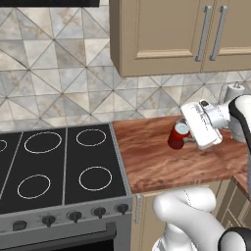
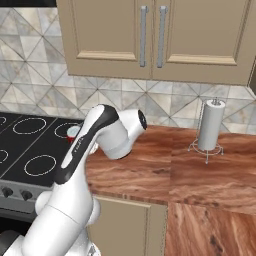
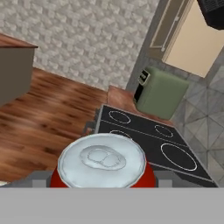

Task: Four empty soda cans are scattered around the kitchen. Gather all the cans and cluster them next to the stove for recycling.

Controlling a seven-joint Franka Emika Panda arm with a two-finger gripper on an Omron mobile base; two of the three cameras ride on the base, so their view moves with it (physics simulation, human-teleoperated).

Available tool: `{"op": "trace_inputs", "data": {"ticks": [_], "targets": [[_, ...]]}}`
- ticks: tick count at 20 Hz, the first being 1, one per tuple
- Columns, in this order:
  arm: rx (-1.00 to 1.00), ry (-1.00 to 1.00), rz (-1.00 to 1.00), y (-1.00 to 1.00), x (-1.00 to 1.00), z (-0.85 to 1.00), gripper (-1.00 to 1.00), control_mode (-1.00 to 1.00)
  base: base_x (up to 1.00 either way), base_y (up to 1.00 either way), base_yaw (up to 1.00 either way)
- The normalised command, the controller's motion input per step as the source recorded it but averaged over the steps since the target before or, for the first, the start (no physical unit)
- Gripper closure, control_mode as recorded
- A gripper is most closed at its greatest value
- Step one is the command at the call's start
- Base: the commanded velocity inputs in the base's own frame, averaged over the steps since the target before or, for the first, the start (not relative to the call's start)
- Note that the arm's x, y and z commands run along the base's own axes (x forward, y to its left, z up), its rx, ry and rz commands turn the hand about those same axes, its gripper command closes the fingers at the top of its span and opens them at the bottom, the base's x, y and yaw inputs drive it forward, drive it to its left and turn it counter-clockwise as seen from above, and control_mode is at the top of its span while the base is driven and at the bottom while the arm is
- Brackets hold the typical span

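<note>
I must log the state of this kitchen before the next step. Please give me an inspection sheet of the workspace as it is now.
Surface: brown wooden counter to the right of the stove, bare wood around the can.
Job's things: one red soda can with a silver top, upright over the counter near the stove; whether it touches the wood cannot be told. Black cooktop, white ring burners.
Clutter: a white paper-towel roll on a wire stand, further right on the counter.
Hand: the hand is at the can; in the hand view the can top sits between the fingertips. Grip cannot be confirmed.
Cables: nothing seen.
Surroundings: tiled backsplash, beige wall cabinets above, a green toaster beyond the stove.
</note>
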Motion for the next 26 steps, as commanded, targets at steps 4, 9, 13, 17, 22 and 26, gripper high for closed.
{"op": "trace_inputs", "data": {"ticks": [4,9,13,17,22,26], "targets": [[0.05,0.02,-0.01,0.22,0.66,-0.18,1.0,-1.0,0.0,0.0,0.0],[0.0,0.06,-0.04,0.15,0.51,-0.19,1.0,-1.0,0.0,0.0,0.0],[0.0,0.07,-0.04,0.05,0.37,-0.14,1.0,-1.0,0.0,0.0,0.0],[0.0,0.02,-0.04,0.06,0.35,-0.17,1.0,-1.0,0.0,0.0,0.0],[0.0,0.0,-0.04,0.09,0.37,-0.26,1.0,-1.0,0.0,0.0,0.0],[0.0,0.0,-0.05,0.09,0.33,-0.32,1.0,-1.0,0.0,0.0,0.0]]}}
